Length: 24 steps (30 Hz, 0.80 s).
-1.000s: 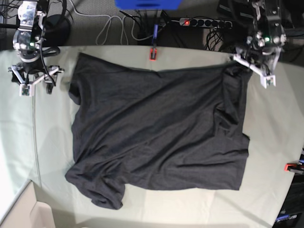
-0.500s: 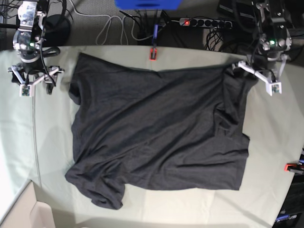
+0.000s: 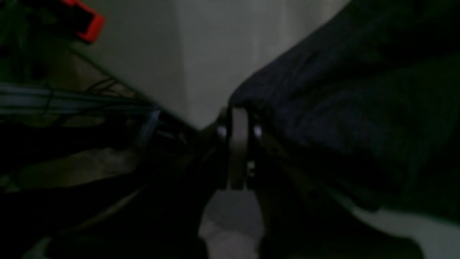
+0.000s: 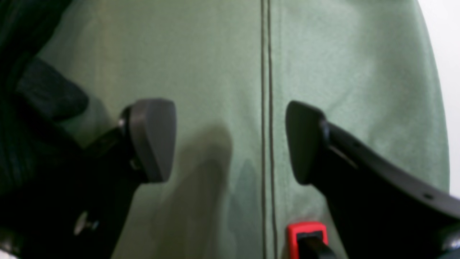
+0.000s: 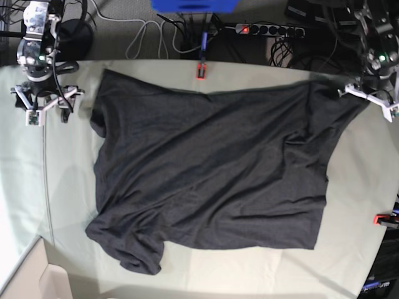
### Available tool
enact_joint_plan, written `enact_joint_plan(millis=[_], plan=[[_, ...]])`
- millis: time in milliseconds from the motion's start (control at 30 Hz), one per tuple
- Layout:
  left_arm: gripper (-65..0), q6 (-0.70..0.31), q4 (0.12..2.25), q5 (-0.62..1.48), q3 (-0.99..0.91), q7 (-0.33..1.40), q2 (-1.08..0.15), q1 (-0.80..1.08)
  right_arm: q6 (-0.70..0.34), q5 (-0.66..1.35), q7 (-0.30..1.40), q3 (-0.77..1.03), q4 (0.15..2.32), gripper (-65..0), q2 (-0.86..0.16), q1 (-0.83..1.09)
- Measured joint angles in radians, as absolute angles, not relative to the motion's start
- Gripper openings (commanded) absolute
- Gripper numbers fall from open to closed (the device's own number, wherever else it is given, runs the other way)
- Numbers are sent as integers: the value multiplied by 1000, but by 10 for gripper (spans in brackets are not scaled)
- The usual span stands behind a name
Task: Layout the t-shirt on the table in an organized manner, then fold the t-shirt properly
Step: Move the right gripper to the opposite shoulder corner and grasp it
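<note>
no readable text, labels or numbers

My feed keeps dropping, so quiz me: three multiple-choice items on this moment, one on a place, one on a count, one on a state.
1. Where is the left gripper?
A. At the shirt's far corner on the base view's right
B. Over the shirt's middle
C. By the cardboard box

2. How many red clamps show on the table edges in the base view?
A. None
B. Two
C. Five

3. How are the right gripper's jaws?
A. Shut on the shirt
B. Shut on nothing
C. Open over bare cloth

Answers:
1 A: it pinches the t-shirt corner, stretched toward the table edge.
2 B: one at the far edge, one at the right.
3 C: its pads stand wide apart with only green cloth between.
</note>
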<state>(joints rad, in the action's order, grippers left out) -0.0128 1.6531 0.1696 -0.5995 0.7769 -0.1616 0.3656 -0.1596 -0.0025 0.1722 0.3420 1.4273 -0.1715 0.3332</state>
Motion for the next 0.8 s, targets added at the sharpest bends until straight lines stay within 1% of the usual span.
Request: enact_joint_plan(millis=[100,133,167,233,300,367,533,600,700,800], plan=[[-646,-12,1561,170,-602,765,-193,350,-160,-2,164,338,1433,-164,-172,362],[-646,-7,1533,168,-605,766,-200,347,-180,-2,165,335,1434,-164,-172,369],[-646,-7,1511,169,-607,770,-202,342,-210,-2,174,334,1434,-164,-172,376],[-646,-7,1493,169,-607,774,-204,337,-304,-3,179,338,1444,-164,-164,380],[-646,-7,1493,173,-606,768,-205,329,-355,-2,172,343,1464,-164,-125,375],[-646,-7,1493,174,-606,750,-205,324,-432,-2,171,347,1482,-164,-101,376],[-646,-7,1493,173,-606,728,-207,332,-482,-5,176,346,1532,-165,-35,419],[-646,-7,1493,173,-607,728,-207,332,-483,-11,176,346,1532,-167,-16,416],[-646,-7,1493,173,-607,727,-208,331,-486,-10,172,345,1534,-167,-17,416],[-646,-7,1493,173,-607,728,-207,332,-487,-12,175,336,1534,-169,-17,457]])
